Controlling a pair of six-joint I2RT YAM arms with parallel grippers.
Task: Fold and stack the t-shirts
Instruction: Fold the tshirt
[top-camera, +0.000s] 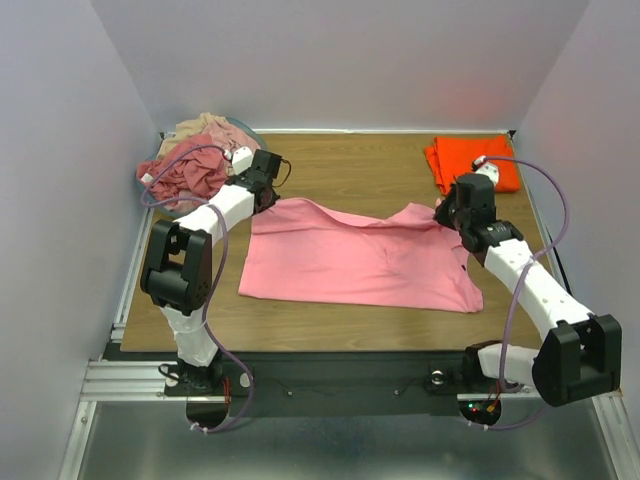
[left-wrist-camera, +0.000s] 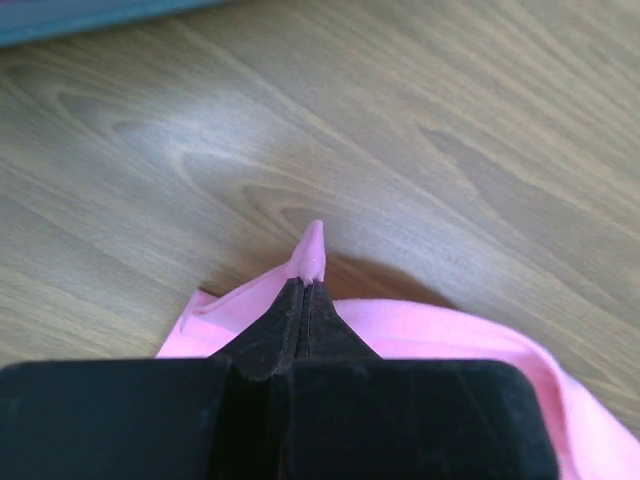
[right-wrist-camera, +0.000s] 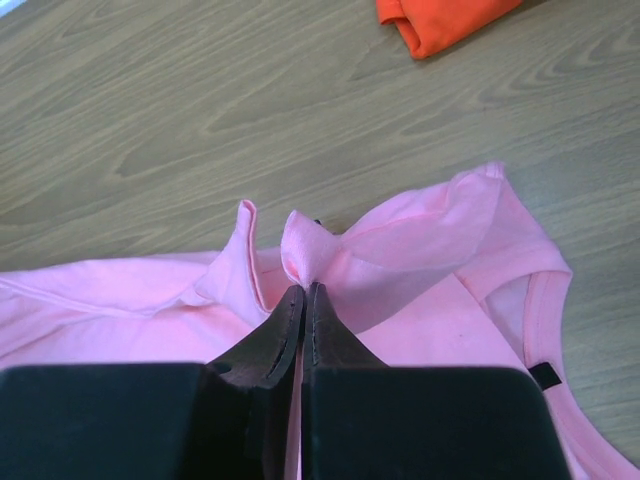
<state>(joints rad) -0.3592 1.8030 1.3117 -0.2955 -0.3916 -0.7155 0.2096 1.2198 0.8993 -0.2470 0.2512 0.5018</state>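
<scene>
A light pink t-shirt (top-camera: 360, 262) lies spread across the middle of the wooden table. My left gripper (top-camera: 268, 198) is shut on its far left corner, and a pink tip (left-wrist-camera: 313, 250) pokes out past the black jaws (left-wrist-camera: 305, 290). At the far right edge of the shirt my right gripper (top-camera: 447, 216) is shut on a pinched fold of pink cloth (right-wrist-camera: 310, 250) just ahead of its closed fingertips (right-wrist-camera: 305, 292). A folded bright orange t-shirt (top-camera: 468, 161) (right-wrist-camera: 440, 20) rests at the back right. Dusty rose and beige t-shirts (top-camera: 195, 160) are heaped at the back left.
The heap sits in a grey-blue basket (top-camera: 150, 195) at the table's back left corner, close behind my left arm. White walls close in the left, back and right sides. Bare wood (top-camera: 350, 170) shows between the basket and the orange t-shirt.
</scene>
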